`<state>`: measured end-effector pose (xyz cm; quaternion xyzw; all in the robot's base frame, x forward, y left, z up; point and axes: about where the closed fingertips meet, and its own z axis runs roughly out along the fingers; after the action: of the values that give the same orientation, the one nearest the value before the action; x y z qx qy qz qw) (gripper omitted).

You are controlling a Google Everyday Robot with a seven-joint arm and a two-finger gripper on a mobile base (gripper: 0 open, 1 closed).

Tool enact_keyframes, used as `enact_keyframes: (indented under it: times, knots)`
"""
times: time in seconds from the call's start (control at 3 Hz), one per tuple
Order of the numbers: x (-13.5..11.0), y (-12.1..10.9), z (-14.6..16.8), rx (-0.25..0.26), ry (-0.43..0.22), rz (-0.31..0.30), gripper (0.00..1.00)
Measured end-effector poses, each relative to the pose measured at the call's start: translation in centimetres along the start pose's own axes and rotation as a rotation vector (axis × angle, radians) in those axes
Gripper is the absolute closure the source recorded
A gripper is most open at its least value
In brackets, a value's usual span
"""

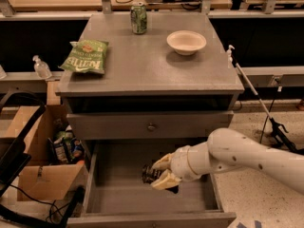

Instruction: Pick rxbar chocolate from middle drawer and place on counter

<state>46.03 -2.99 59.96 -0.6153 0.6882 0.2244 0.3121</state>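
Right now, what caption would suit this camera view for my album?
Gripper holding the rxbar chocolate above the open middle drawer; chip bag, can and bowl sit on the counter.

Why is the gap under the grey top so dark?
Camera view: light seems to come from above, so the counter looks bright and shades the gap beneath it; above the middle drawer, the gripper casts a dark shadow.

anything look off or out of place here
Mostly tidy. The green chip bag lies askew at the left edge of the counter, its corner seeming to overhang a little. The can and bowl stand upright. The gripper is above the open middle drawer.
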Motion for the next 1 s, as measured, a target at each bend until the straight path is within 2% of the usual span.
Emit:
enact_keyframes:
  times: [0.33, 0.67, 1.0]
  knots:
    - [-2.3, -2.9, -5.7, 0.063, 0.014, 0.118, 1.00]
    - [-2.9, -5.9, -10.5, 0.137, 0.001, 0.235, 1.00]
    - [-2.9, -5.9, -10.5, 0.137, 0.001, 0.235, 1.00]
